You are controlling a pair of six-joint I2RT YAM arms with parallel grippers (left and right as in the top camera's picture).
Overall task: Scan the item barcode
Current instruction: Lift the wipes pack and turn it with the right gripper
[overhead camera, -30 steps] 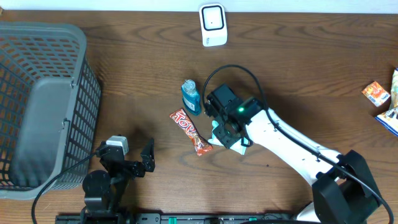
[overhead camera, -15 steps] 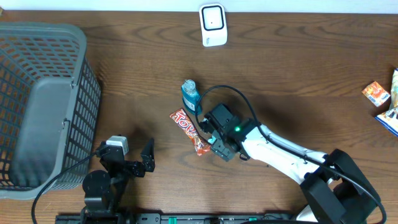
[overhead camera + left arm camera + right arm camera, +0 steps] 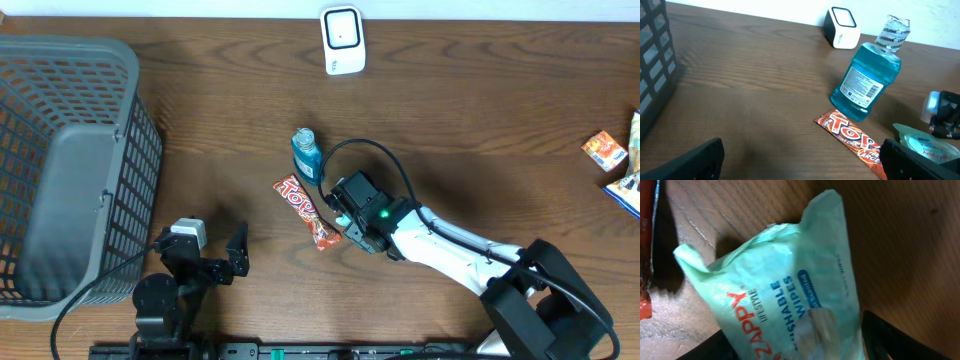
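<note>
Straddling the wipes pack

Right gripper (image 3: 795, 342) fingers flank the wipes pack (image 3: 785, 295), which lies near the mouthwash bottle (image 3: 867, 75); whether they pinch it, I cannot tell. The bottle holds blue liquid. Left gripper (image 3: 805, 160) is spread wide, well apart from the bottle.

a basket (image 3: 70, 160) sits at the left of the table (image 3: 500, 100), a scanner (image 3: 341, 40) at its far edge, a bottle (image 3: 306, 155) just behind a candy bar (image 3: 307, 212) mid-table.

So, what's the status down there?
Left tool open, idle. Right tool straddling wipes pack, grip unclear. Candy bar alongside; scanner far off.
</note>
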